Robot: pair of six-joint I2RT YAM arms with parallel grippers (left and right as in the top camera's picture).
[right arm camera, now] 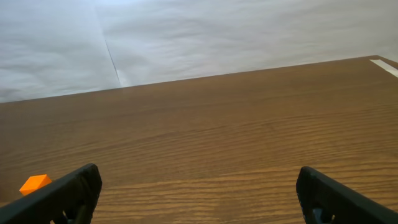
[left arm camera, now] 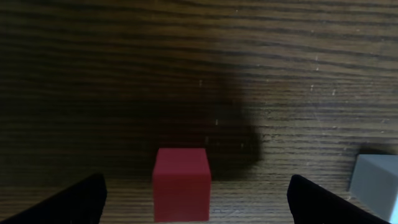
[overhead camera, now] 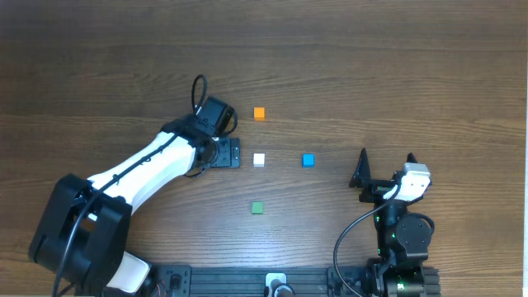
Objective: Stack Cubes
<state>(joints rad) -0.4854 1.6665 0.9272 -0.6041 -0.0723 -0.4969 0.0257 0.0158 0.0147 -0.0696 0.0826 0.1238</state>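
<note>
Tabletop (overhead camera: pixel 412 66), left fingers (left arm camera: pixel 68 202) spread astride red cube (left arm camera: pixel 181 183)

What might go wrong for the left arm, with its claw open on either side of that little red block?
1. The red cube sits a little off centre between the left gripper's open fingers, so closing may shove or twist it rather than grip it squarely.
2. The white cube lies close beside one finger and could get knocked when the gripper moves.
</note>
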